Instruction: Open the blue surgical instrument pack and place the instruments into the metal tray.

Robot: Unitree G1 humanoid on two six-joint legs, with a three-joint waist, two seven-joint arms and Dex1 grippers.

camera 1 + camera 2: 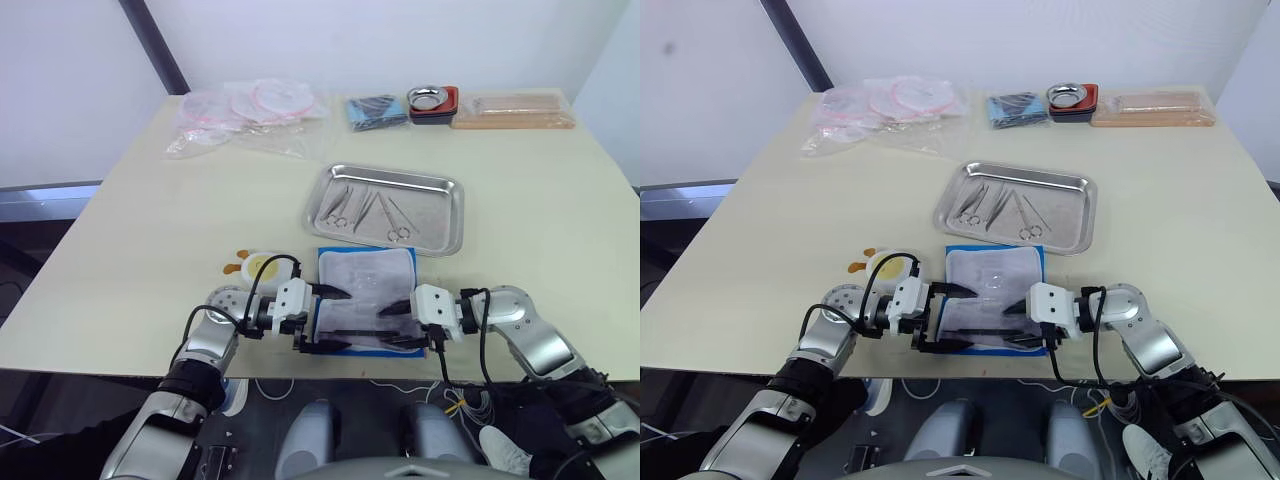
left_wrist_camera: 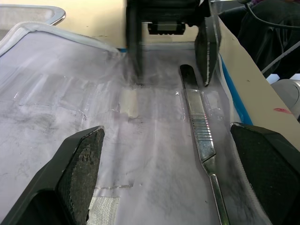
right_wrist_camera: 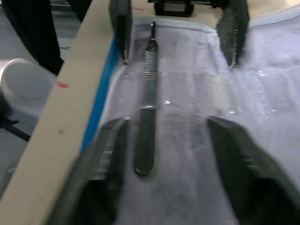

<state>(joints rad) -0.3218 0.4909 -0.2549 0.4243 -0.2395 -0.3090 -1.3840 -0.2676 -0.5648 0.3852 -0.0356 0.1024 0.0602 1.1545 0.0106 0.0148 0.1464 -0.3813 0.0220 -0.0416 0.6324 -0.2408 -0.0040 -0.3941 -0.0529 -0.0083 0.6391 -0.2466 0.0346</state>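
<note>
Left eye view: blue surgical instrument pack (image 1: pixel 366 285) is laid open, pale lining up, at the near table edge, just in front of the metal tray (image 1: pixel 386 208). Several instruments (image 1: pixel 368 212) are seen lying in the tray. One slim metal handle (image 2: pixel 200 124) is left on the lining near the pack's front edge. Left gripper (image 1: pixel 318 320) and right gripper (image 1: pixel 408 322) are faced toward each other over the pack, the left spread wide, the right partly closed and still closing, nothing gripped. The handle is seen between each gripper's fingers, untouched.
</note>
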